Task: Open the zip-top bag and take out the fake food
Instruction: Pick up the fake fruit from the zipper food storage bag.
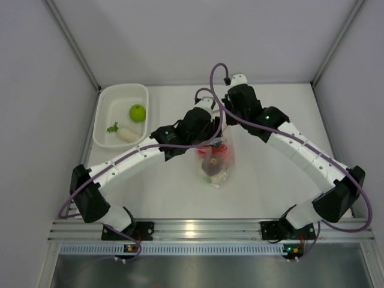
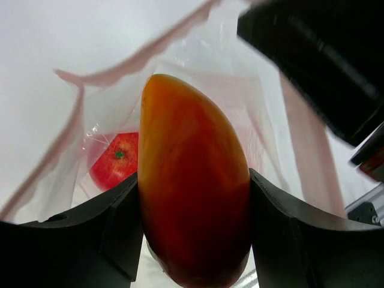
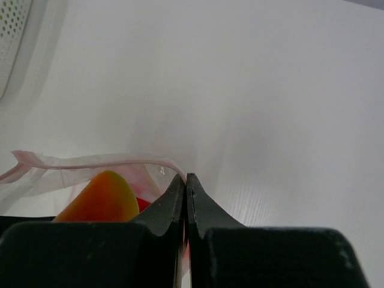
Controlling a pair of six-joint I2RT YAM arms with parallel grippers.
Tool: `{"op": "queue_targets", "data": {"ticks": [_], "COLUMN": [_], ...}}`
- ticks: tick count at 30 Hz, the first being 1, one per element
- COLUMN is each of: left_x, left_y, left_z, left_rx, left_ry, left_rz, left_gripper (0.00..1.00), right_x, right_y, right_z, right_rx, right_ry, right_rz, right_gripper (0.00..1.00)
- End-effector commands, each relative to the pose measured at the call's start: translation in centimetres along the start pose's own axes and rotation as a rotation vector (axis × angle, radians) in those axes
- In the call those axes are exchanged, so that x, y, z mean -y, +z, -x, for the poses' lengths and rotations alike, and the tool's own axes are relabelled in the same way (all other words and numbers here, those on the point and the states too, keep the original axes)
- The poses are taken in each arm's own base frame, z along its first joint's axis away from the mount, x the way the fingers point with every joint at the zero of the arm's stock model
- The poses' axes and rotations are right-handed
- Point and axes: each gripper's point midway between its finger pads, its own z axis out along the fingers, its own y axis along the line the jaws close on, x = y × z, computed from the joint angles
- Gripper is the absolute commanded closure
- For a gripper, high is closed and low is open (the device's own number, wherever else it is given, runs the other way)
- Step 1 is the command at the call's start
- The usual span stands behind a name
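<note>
**Left gripper clamped on orange fruit at bag mouth, right pinching the rim**

Left gripper [image 2: 193, 186] was clenched on the orange-yellow fruit [image 2: 186, 132], one finger on each flank, the fruit's tip pointing away from the camera. The fruit sat in the open mouth of the zip-top bag [image 1: 217, 162]. The pink zip strip [image 2: 108, 75] spread wide around it, with clearance on both sides of the fruit.

A red fruit [image 2: 114, 159] lay deeper in the bag, left of the held one and not touching it.

Right gripper [image 3: 185, 180] was closed tight on the bag rim, with pink film showing between the fingers.

The bag lay mid-table [image 1: 282, 120], with bare surface to its right and on its far side.

The white basket [image 1: 107, 96] sat well left of the bag near the back wall. It held a green fruit [image 1: 137, 112] and a white radish [image 1: 126, 133].
</note>
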Motion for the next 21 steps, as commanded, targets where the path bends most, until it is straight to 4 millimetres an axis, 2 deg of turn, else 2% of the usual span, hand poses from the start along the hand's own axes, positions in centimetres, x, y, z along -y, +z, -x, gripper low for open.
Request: {"op": "queue_targets", "data": {"ticks": [1, 4, 9, 13, 16, 20, 21], "left_x": [1.0, 0.7, 1.9, 3.1, 3.3, 1.2, 0.0], "left_y": [-3.3, -3.0, -3.1, -4.0, -5.2, -7.4, -7.9], "left_z": [6.0, 7.3, 9.9, 12.3, 13.5, 15.1, 15.7], "left_rx": [0.183, 0.225, 0.276, 0.324, 0.359, 0.443, 0.471], "left_ry": [-0.077, -0.092, -0.115, -0.136, -0.139, -0.125, -0.131], "left_rz": [0.0, 0.043, 0.032, 0.001, -0.008, 0.082, 0.127], "left_gripper": [0.7, 0.7, 0.7, 0.7, 0.69, 0.69, 0.69], "right_x": [-0.8, -1.1, -0.5, 0.1, 1.1, 1.9, 2.1], "right_y": [-1.3, -2.1, -2.8, -2.9, -2.6, -2.4, -2.4], "right_z": [1.6, 1.3, 2.0, 2.3, 2.4, 2.5, 2.4], "right_rx": [0.081, 0.092, 0.127, 0.146, 0.152, 0.152, 0.151], "right_ry": [0.07, 0.084, 0.095, 0.098, 0.092, 0.091, 0.091], "right_rz": [0.069, 0.093, 0.073, 0.041, -0.013, -0.051, -0.056], "right_gripper": [1.0, 1.0, 1.0, 1.0, 1.0, 1.0, 1.0]}}
